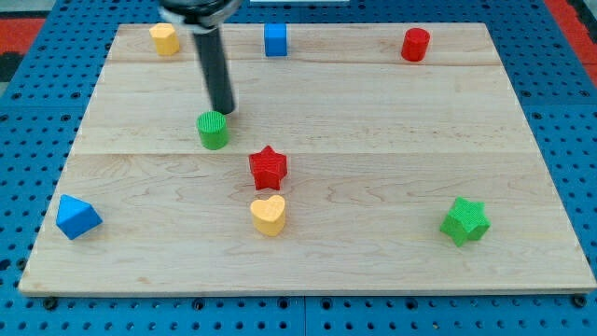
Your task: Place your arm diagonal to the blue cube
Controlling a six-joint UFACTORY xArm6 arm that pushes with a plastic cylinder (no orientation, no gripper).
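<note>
- Step in hand, as I judge it: the approach. My tip (227, 112) sits left of centre in the upper half of the frame, just above the green cylinder (213, 130), while the blue cube (275, 40) stands well apart at the top edge, a little left of centre. The tip already lies below-left of the cube; the next move likely calls for a short slide up and right to close that diagonal without nudging the cylinder.
- The bench (373, 140) is pale, smooth wooden planks with visible seams, lying on a blue pegboard (19, 140).
- There is no pincer here, only a straight dark rod, so spread or pressed together does not apply.
- Blocks look like matte, ribbed plastic: green star (465, 221) lower right, blue wedge-like block (76, 217) lower left, red star (269, 167) centre, yellow heart (269, 215) below it, red cylinder (415, 44) upper right, yellow block (164, 38) upper left.
</note>
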